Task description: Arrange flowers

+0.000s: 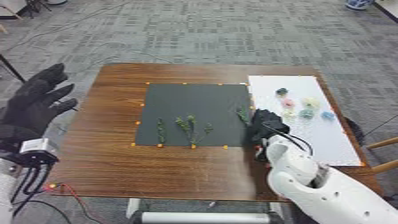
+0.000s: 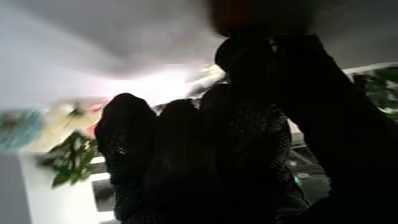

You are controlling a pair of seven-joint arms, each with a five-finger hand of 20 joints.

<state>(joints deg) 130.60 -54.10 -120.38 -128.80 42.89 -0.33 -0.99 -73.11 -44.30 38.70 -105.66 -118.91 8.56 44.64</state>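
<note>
When referenced to the dark mat [image 1: 195, 100], note stems [image 1: 192, 132] on it, blooms [image 1: 306, 114] right of it, left hand [image 1: 32, 109] spread left of it, right hand [image 1: 265, 123] at its right edge, closed.

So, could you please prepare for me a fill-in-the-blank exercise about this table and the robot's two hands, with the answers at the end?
The small flower heads lie on a sheet whose colour is ____.
In the head view, the dark mat is to the ____ of that sheet.
The left hand is farther from the flower heads than the ____ hand.
The stems on the dark mat are ____ in colour.

Missing words: white; left; right; green.
</note>
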